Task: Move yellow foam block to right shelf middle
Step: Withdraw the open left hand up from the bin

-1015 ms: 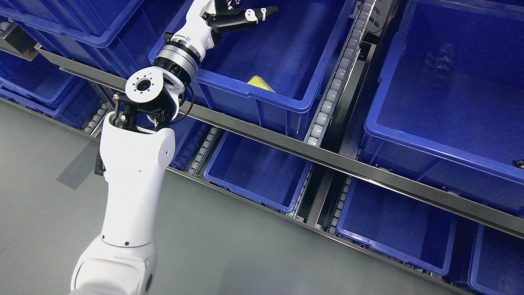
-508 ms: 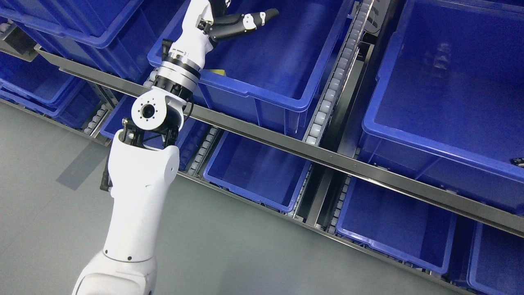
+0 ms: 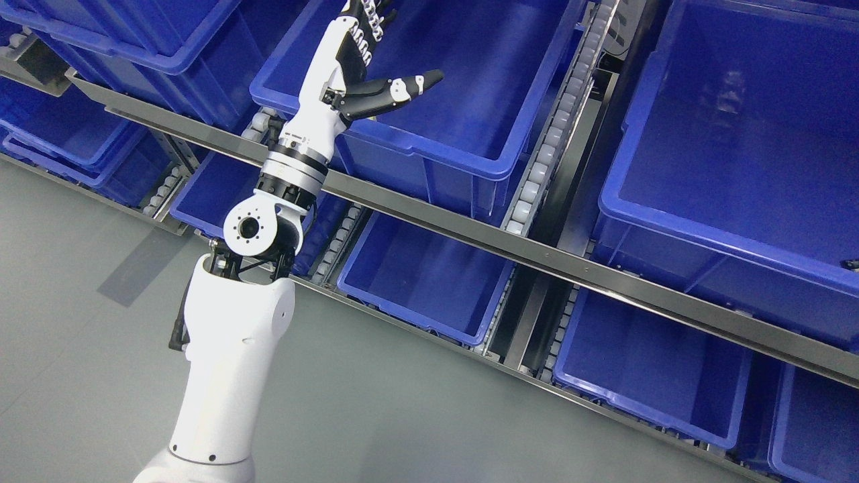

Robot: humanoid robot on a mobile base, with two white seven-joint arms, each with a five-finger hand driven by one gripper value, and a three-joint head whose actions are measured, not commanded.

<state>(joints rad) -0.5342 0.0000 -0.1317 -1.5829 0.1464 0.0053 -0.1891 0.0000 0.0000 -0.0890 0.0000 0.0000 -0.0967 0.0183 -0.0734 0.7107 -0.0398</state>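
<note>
Only a sliver of the yellow foam block shows in the head view now, just below my left thumb. My left arm rises from the lower left, across the steel shelf rail [image 3: 537, 251], to the middle-level blue bin [image 3: 429, 144]. My left hand [image 3: 397, 45] is over that bin's near left corner, open, with the thumb [image 3: 419, 83] stretched right and the fingers [image 3: 368, 30] pointing up into the bin. Nothing is in it. The wrist and the bin's front wall hide the near-left part of the bin floor.
A larger blue bin [image 3: 704, 235] sits to the right on the same level, past a white roller track [image 3: 557, 134]. More blue bins [image 3: 429, 288] fill the lower level and the upper left. A small dark piece [image 3: 851, 265] pokes in at the right edge. Grey floor lies below.
My left hand has drawn back and down toward the bin's near left corner, staying open. The yellow block seen in the bin one second ago is now mostly hidden, with only a sliver showing. The view shifted slightly.
</note>
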